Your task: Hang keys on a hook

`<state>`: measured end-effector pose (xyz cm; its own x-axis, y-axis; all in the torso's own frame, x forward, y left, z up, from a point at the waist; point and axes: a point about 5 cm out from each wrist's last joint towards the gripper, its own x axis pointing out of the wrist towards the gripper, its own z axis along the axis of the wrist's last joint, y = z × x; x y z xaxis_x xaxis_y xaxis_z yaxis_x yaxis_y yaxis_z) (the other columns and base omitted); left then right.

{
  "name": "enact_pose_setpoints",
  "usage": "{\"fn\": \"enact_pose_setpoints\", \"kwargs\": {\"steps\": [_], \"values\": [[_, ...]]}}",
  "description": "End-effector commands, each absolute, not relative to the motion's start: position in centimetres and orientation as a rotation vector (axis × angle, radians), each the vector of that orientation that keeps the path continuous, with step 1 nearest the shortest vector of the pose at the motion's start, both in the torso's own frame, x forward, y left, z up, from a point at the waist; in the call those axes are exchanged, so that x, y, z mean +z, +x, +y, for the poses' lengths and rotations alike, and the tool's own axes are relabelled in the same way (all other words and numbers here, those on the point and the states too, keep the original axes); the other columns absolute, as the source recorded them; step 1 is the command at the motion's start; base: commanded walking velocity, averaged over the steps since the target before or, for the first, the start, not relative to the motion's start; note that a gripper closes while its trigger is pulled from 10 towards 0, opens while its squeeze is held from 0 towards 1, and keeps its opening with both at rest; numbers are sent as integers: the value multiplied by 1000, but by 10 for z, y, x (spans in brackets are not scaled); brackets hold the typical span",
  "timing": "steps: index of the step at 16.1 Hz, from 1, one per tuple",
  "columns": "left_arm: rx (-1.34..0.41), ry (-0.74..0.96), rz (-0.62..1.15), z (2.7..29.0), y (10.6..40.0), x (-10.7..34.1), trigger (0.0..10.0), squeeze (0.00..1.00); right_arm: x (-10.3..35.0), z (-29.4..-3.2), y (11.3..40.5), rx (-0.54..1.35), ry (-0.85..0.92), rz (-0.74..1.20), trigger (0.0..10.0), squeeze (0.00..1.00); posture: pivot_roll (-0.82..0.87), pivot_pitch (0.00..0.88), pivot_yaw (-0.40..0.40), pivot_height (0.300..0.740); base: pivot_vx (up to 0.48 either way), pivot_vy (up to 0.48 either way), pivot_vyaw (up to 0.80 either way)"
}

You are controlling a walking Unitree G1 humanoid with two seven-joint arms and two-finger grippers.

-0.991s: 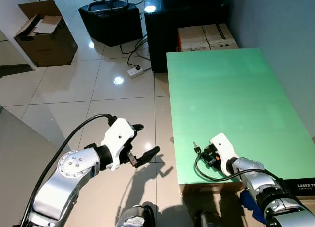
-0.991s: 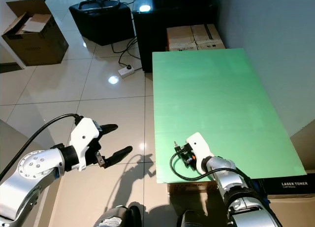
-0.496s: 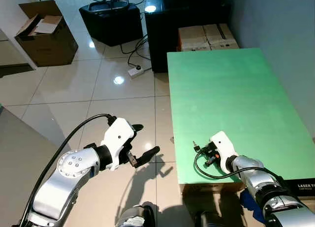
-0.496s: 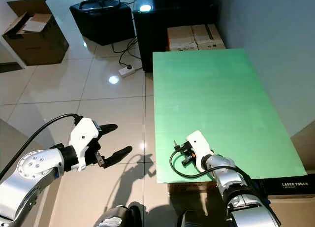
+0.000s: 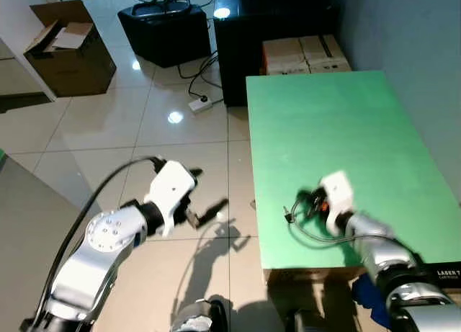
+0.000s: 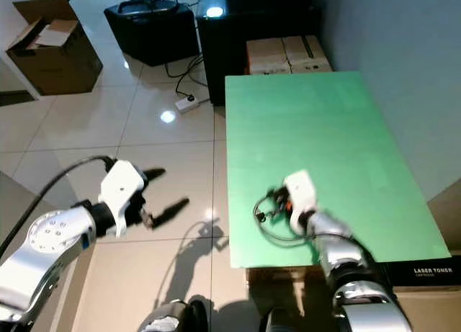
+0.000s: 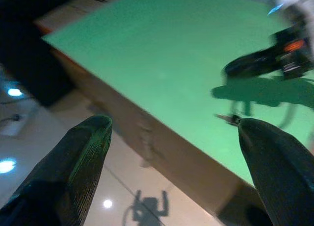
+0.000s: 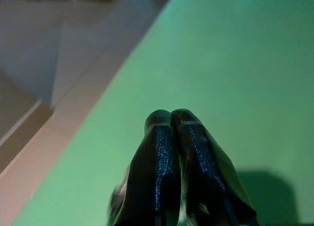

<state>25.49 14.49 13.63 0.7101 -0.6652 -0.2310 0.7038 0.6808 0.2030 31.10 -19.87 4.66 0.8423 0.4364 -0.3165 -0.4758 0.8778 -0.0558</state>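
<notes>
My right gripper (image 5: 311, 199) is raised a little above the near left part of the green table (image 5: 338, 123), its fingers (image 8: 169, 152) pressed together. A small bunch of keys (image 5: 288, 215) lies on the table close to its left edge; the keys (image 7: 230, 119) are also seen in the left wrist view. My left gripper (image 5: 211, 188) hovers open over the tiled floor, left of the table, with nothing between its fingers (image 7: 83, 157). Both arms look blurred.
An open cardboard box (image 5: 68, 47) stands far left, a black fan base (image 5: 162, 29) and a dark cabinet (image 5: 274, 29) at the back. Taped cartons (image 5: 306, 55) sit behind the table, a power strip (image 5: 200, 104) on the floor. A grey wall (image 5: 410, 44) runs along the right.
My right gripper has risen off the table near its front edge and moved farther in, leaving the keys on the table. The left arm shifted slightly.
</notes>
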Motion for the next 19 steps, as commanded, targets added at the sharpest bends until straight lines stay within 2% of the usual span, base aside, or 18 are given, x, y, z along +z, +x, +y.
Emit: {"fn": "enact_pose_setpoints", "kwargs": {"steps": [1, 2, 4, 7, 9, 11, 13, 15, 16, 17, 18, 19], "values": [[-704, 294, 116, 149, 261, 138, 10000, 0, 62, -206, 313, 439, -161, 204, 0, 0, -2, 112, 109, 740, 0, 0, 0], [-674, 288, 90, 149, 265, 141, 10000, 0, 74, -212, 314, 375, -221, 149, 0, 0, -11, 119, 106, 740, 0, 0, 0], [-625, 273, 72, 150, 269, 142, 10000, 0, 84, -218, 313, 254, -227, 107, 0, 0, -28, 120, 99, 740, 0, 0, 0], [-582, 272, 61, 151, 274, 140, 10000, 0, 83, -219, 297, 32, -203, 69, 0, 0, -33, 123, 92, 740, 0, 0, 0], [-577, 276, 59, 152, 274, 139, 10000, 0, 69, -205, 285, 31, -310, 117, 0, 0, -28, 113, 93, 740, 0, 0, 0], [-573, 282, 58, 153, 275, 139, 10000, 0, 64, -196, 280, 10, -336, 131, 0, 0, -27, 117, 96, 740, 0, 0, 0], [-570, 290, 57, 154, 277, 139, 10000, 0, 59, -186, 276, 1, -344, 144, 0, 0, -25, 109, 106, 740, 0, 0, 0], [-556, 308, 64, 154, 279, 138, 10000, 0, 56, -166, 276, 111, -262, 142, 0, 0, -31, 105, 112, 740, 0, 0, 0], [-551, 311, 66, 153, 280, 137, 10000, 0, 61, -151, 278, 234, -220, 117, 7373, 0, -32, 103, 112, 740, 0, 0, 0], [-558, 309, 64, 152, 281, 137, 10000, 0, 62, -138, 283, 371, -205, 135, 10000, 0, -32, 99, 110, 740, 0, 0, 0], [-563, 307, 63, 151, 281, 138, 10000, 0, 61, -136, 283, 399, -197, 150, 10000, 0, -33, 98, 109, 740, 0, 0, 0], [-589, 302, 69, 148, 281, 137, 10000, 0, 45, -134, 283, 476, -242, 265, 10000, 1000, -35, 99, 106, 740, 0, 0, 0]]}}
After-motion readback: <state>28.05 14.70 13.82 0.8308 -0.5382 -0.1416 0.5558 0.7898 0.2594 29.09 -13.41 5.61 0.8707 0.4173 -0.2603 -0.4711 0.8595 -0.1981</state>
